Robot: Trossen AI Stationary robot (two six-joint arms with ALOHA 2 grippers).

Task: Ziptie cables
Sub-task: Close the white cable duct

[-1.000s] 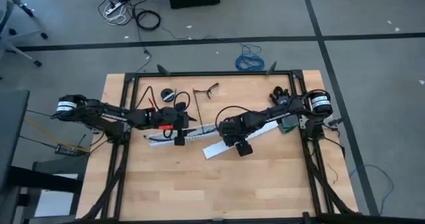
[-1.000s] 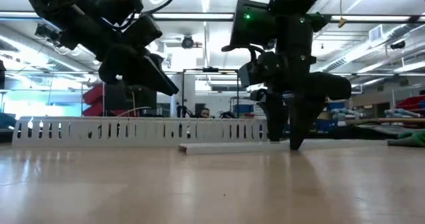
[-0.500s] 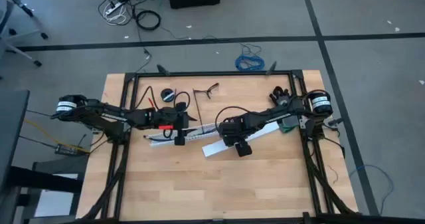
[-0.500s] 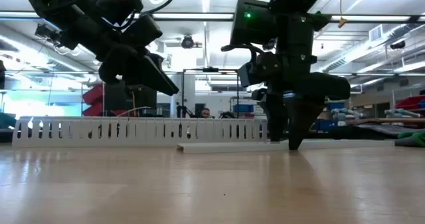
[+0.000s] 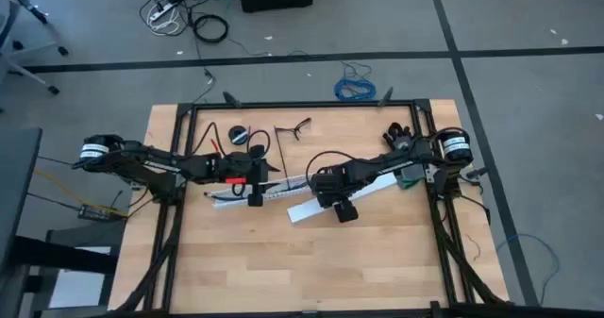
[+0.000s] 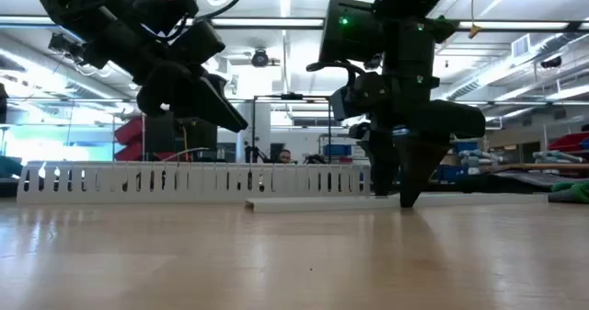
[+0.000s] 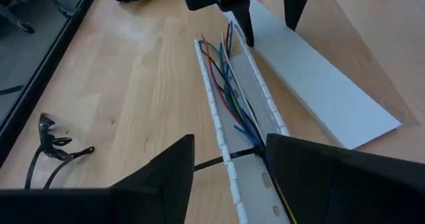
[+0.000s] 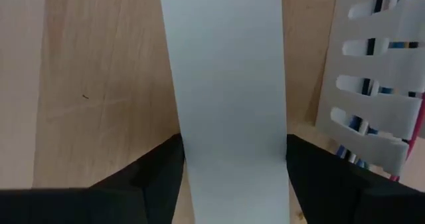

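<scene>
Straddling the flat white strip (image 8: 229, 98), right tool (image 8: 229, 177) spread; left tool (image 7: 229, 164) spread.

I see the cables (image 7: 229, 91) lying in the slotted strip (image 5: 247, 194) at frame centre, the flat cover (image 5: 311, 209) just right.

Left arm stretched in from table's left edge, left gripper (image 5: 253, 192) raised off the surface, fingers (image 7: 159, 184) spread wide. Right arm reaching in from the right, right gripper (image 5: 344, 211) pointing straight down, fingers (image 8: 149, 177) parted, tips at table level.
</scene>
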